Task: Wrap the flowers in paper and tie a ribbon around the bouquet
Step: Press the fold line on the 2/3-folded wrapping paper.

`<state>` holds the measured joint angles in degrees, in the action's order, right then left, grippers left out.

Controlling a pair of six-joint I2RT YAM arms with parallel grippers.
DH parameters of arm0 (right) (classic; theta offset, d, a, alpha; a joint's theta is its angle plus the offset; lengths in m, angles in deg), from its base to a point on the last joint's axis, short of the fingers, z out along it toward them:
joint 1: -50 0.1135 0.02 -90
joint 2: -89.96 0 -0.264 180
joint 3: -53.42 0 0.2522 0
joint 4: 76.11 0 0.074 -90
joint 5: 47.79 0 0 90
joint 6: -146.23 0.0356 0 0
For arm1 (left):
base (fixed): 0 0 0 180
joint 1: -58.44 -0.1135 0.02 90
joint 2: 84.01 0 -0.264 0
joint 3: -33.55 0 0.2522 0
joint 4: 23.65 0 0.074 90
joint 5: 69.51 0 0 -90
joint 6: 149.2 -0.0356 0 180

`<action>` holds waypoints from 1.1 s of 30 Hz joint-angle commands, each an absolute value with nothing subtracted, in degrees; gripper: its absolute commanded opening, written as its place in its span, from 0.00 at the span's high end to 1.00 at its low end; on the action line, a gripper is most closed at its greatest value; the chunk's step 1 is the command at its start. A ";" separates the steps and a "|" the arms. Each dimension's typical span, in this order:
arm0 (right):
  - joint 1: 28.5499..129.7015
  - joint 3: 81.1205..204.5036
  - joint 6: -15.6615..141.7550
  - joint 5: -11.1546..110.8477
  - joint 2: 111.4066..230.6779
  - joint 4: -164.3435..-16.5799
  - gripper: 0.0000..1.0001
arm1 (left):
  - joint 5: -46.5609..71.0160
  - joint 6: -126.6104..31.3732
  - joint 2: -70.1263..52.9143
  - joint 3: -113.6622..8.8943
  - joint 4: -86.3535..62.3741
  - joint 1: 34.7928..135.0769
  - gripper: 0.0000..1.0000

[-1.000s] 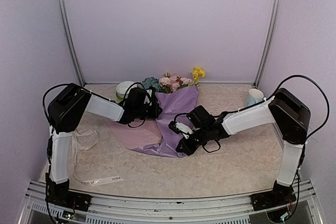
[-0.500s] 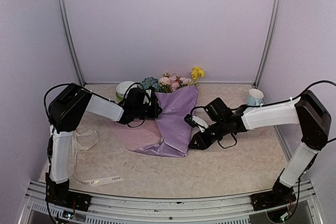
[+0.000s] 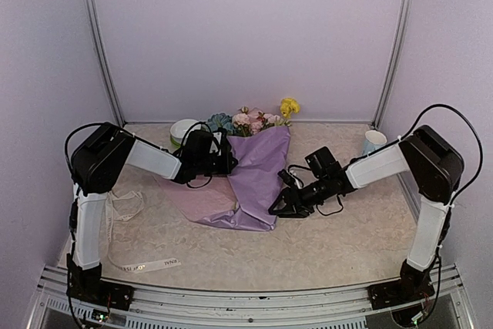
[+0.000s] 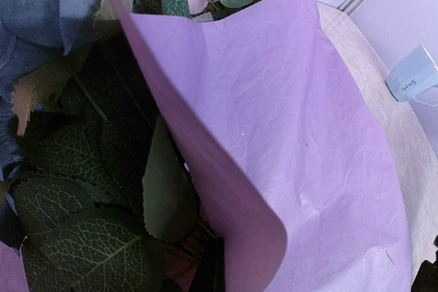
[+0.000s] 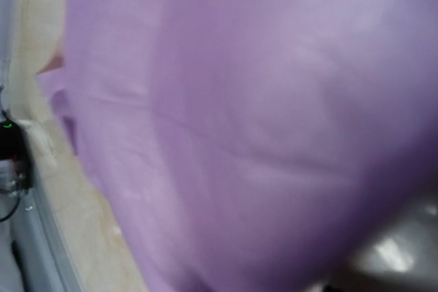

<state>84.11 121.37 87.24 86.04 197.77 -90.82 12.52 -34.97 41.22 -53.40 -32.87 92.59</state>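
Rightward is where the right arm has gone: a second ago its claw lay on the lower fold of the paper, and now the right claw [image 3: 280,208] sits just beside that fold's right edge, off the sheet.

On the worktop [image 3: 347,229], the paper [image 3: 262,167] is only half wrapped. Its right flap lies folded over the stems in a deep lilac cone at the middle of the frame. The paler left part lies flat towards the left. The flowers [image 3: 254,119] show above the cone's wide end. The long axis runs from the narrow tail at lower centre up to the blooms at upper centre, leaning a little right, so the blooms point at the back wall.

The left claw [image 3: 228,156] is closed at the cone's upper left edge; what it pinches I cannot tell. The right claw is a little over half open and closing, though its own view is a purple blur.

The ribbon [image 3: 154,264] lies at lower left, well apart from the cone.

With nothing pressing the lower fold, the flap may spring open and bare the stems. The right claw, so near the edge, could also snag the thin sheet and drag it off line. Reaching for the ribbon would free the top as well.
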 commanded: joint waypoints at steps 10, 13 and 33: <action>84.36 120.74 91.53 92.18 204.22 -87.83 1.00 | 13.49 -34.41 42.06 -51.91 -31.62 92.02 1.00; 84.02 119.69 90.06 90.65 202.90 -89.08 1.00 | 13.60 -33.25 42.23 -51.97 -30.72 92.14 1.00; 83.68 105.31 85.52 88.56 187.53 -98.61 0.82 | 14.49 -29.55 38.37 -42.49 -34.16 98.30 1.00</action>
